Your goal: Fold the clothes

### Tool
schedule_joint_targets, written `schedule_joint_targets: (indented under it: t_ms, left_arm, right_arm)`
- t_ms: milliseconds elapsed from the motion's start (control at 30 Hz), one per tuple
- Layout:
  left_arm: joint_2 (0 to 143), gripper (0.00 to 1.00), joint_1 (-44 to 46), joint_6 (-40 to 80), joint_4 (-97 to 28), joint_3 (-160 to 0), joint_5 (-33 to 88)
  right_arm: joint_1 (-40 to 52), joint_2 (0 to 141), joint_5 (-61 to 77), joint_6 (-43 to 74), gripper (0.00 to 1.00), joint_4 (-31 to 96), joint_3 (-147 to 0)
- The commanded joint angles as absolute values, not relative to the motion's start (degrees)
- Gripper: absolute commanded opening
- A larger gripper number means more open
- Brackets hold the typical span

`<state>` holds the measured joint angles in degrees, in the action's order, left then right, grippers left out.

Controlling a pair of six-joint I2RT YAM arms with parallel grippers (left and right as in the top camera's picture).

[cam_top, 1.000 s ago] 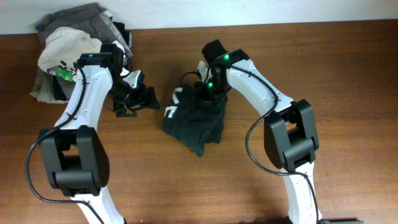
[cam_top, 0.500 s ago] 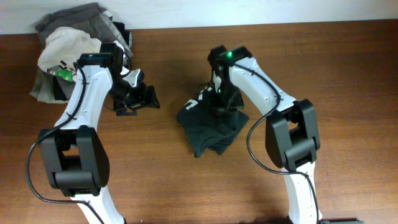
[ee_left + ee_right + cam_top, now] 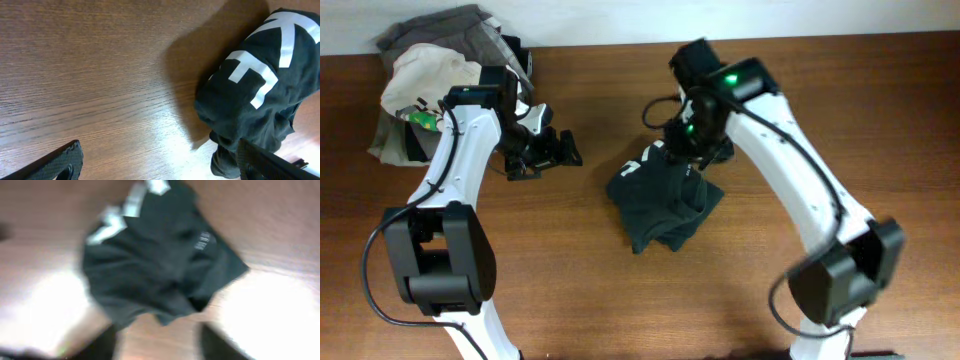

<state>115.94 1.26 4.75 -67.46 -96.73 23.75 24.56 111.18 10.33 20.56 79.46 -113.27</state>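
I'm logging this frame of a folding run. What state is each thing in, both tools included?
T-shirt: crumpled heap on the table, not folded, white print showing.
Left tool: open, empty, over the table beside the T-shirt.
Right tool: open, empty, above the T-shirt; its view is blurred.
White garment: bunched on top of the grey ones.
Grey garments: heaped at the far left corner.

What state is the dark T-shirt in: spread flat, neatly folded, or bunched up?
Bunched up: the dark T-shirt lies in a crumpled, lumpy heap on the table, edges uneven.
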Motion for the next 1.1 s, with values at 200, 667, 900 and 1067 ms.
schedule_joint_targets:
  t_ms: [200, 667, 900, 1067]
  left_arm:
    - [115.9, 0.97, -1.0, 4.7, -67.5, -96.4, 24.2]
    - [115.9, 0.98, -0.9, 4.7, -67.6, -96.4, 24.3]
    - [116.1, 0.99, 1.5, -2.2, -56.9, -96.4, 41.7]
    - [118.3, 0.99, 7.8, -2.2, -52.6, -96.4, 43.6]
  right_arm:
    - [26.9, 113.7, 46.0, 10.3, 0.04, 54.9, -89.4]
    - [17.7, 113.5, 48.9, 17.0, 0.05, 42.2, -67.4]
    - [13.9, 102.0, 26.9, 16.6, 0.21, 61.4, -81.1]
    - [12.3, 96.5, 17.3, 16.5, 0.95, 73.2, -95.0]
